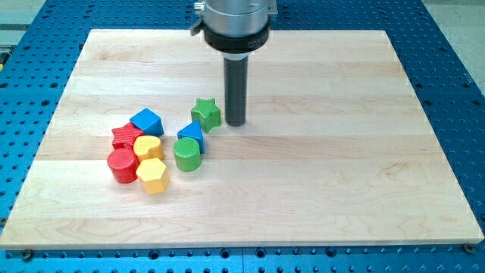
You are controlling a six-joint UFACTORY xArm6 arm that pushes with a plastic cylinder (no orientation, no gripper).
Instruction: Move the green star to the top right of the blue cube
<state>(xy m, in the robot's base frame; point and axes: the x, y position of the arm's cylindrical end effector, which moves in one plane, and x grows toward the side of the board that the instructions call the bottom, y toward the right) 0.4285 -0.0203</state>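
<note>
The green star (206, 113) lies on the wooden board, near the middle. My tip (235, 123) stands just to the star's right, close to it or touching its right edge. One blue block (146, 121), cube-like, sits to the star's left at the top of a cluster. A second blue block (191, 135), wedge-like, lies just below the star, touching or nearly touching it.
A green cylinder (186, 154) sits under the second blue block. A red star (126, 137), a red cylinder (121, 165), a yellow block (148, 147) and a yellow hexagon (152, 175) crowd the cluster at the left. The board (341, 167) lies on a blue perforated table.
</note>
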